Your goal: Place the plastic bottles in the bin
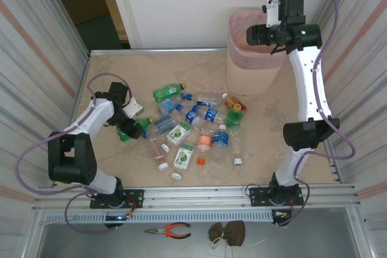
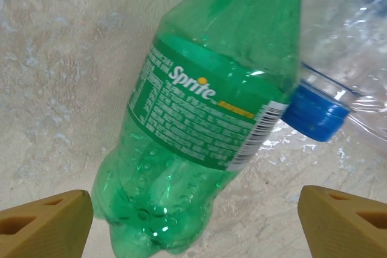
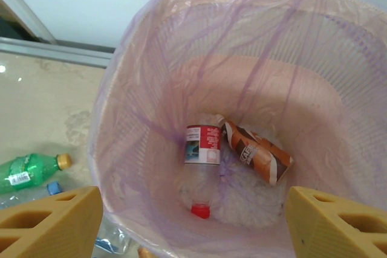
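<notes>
Several plastic bottles [image 1: 193, 122] lie in a loose heap at the middle of the table. At the heap's left edge my left gripper [image 1: 129, 127] is down over a green Sprite bottle [image 2: 199, 131]. The bottle lies on the table with its base between the wide-open fingers [image 2: 45, 225], neither of which touches it. A clear bottle with a blue cap [image 2: 314, 113] rests against its right side. My right gripper [image 3: 193, 222] hangs open and empty over the bin [image 1: 245, 67], a beige mesh basket with a pink liner [image 3: 139, 89]. Inside the bin lie a red-labelled clear bottle [image 3: 201, 146] and an orange-brown one [image 3: 257, 152].
Capped clear bottles lie near the front of the heap. Another green bottle [image 1: 168, 92] lies at the heap's back. Corrugated walls close both sides. Pliers [image 1: 169, 230] and a brown object [image 1: 227, 232] sit below the front rail.
</notes>
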Motion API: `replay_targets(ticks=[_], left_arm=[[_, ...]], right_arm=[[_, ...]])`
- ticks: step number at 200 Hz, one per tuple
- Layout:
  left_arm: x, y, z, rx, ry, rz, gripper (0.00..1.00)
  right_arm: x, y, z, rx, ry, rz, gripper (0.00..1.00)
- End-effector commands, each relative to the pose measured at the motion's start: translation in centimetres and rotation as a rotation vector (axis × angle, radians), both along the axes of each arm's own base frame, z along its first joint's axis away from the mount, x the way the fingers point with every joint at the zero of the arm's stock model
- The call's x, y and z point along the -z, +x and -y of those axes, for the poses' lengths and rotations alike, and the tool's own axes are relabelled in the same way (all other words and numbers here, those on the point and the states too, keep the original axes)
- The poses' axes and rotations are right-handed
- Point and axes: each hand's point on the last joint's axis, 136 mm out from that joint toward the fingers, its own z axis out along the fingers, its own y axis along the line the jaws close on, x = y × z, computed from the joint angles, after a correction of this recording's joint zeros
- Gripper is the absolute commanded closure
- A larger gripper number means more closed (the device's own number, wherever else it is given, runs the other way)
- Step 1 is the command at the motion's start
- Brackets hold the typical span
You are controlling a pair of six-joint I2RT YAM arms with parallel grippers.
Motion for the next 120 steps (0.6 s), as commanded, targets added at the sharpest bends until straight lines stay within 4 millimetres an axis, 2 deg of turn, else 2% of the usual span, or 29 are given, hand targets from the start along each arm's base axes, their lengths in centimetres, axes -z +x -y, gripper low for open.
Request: replay_targets(ticks=[1, 53, 120], left_arm=[[1.7, -0.6, 0.2, -0.021, -0.028, -0.061, 0.11], [4.0, -1.2, 0.2, -0.056, -0.057, -0.179, 0.14], [4.4, -1.6, 0.9, -0.082, -0.105, -0.214, 0.27]], right_arm=[[-1.6, -2.2, 0.1, -0.018, -0.016, 0.017, 0.22], [-1.5, -3.1, 0.2, -0.021, -0.020, 0.016, 0.21], [-1.3, -3.4, -0.6, -0.032, -0.052, 0.013, 0.21]])
